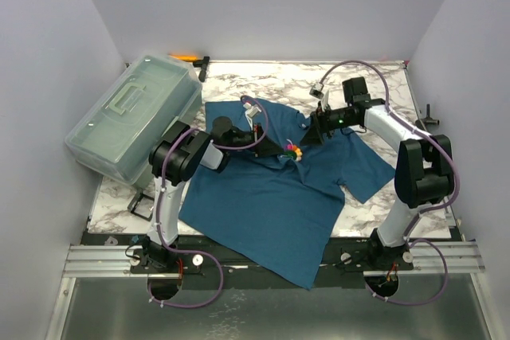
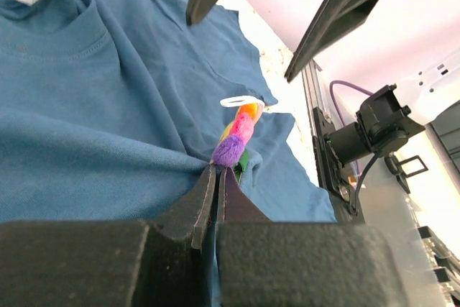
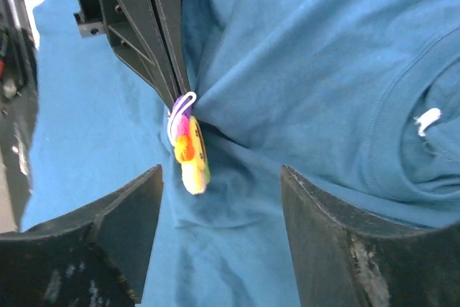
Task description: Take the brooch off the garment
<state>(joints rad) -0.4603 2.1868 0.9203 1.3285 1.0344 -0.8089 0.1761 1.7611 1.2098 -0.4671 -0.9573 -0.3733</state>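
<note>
Garment [image 1: 263, 205]: spread on the table [image 1: 382, 77], collar toward the far side.
Brooch [image 1: 296, 150]: on the garment's far half.
Left gripper [image 2: 218, 172]: on the garment, just left of the brooch.
Right gripper [image 3: 221, 174]: above the garment, fingers short of the brooch.
Box [image 1: 135, 113]: left of the garment.

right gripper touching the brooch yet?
Apart. In the right wrist view the brooch is beyond the open fingertips of the right gripper, with garment cloth showing on both sides of it. The left wrist view agrees.
</note>
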